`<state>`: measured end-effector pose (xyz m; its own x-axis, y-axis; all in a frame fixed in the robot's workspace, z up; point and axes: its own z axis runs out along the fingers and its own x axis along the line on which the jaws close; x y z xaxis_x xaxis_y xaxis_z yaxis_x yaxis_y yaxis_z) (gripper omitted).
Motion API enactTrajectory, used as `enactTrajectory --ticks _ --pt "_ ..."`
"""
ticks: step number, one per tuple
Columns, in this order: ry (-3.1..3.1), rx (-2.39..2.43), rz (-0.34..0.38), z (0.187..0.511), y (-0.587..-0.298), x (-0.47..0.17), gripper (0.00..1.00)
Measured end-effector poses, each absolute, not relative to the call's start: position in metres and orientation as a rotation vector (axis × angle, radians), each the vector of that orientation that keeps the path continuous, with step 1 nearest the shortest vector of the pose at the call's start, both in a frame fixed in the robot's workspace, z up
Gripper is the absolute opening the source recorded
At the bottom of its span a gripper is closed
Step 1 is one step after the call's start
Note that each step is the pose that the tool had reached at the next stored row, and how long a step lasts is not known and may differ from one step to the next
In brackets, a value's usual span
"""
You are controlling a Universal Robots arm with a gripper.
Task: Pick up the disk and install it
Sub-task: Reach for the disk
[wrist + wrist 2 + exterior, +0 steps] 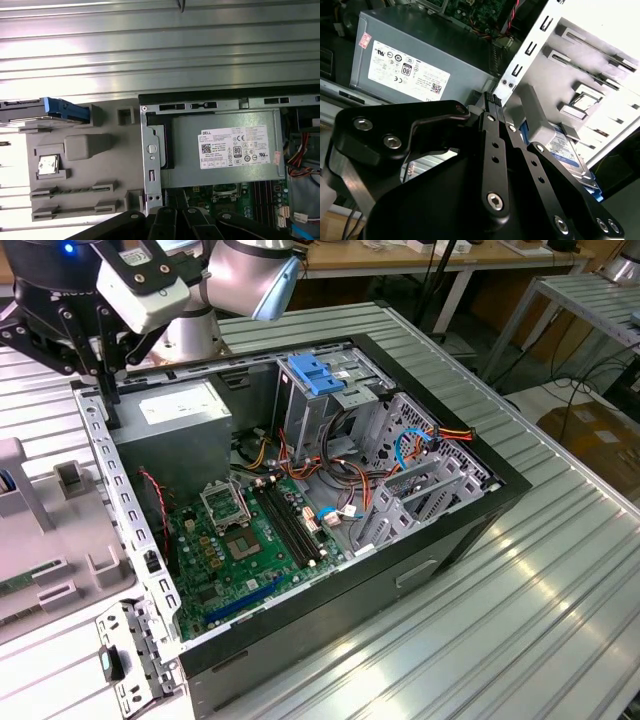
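End effector point(491, 101) closed on nothing, above case point(430, 540) rim beside power supply point(225, 145), disk point(35, 111) lying at grey panel's point(85, 175) edge outside, ribbed metal table point(520, 620), benches point(420, 260) behind.

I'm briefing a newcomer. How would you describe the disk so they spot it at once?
Find the open computer case on the ribbed metal table; a grey plastic tray lies outside it, by the power supply. The disk rests at that tray's edge: a flat silver drive in a bright blue carrier, among plain grey fittings.
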<state>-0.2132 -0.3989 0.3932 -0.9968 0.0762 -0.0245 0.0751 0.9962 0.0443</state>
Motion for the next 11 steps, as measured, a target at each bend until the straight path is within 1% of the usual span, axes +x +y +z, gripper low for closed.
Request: enactTrajectory --ticks 11 --pt "3.113 0.118 0.068 0.3933 -0.3989 -0.2166 0.11"
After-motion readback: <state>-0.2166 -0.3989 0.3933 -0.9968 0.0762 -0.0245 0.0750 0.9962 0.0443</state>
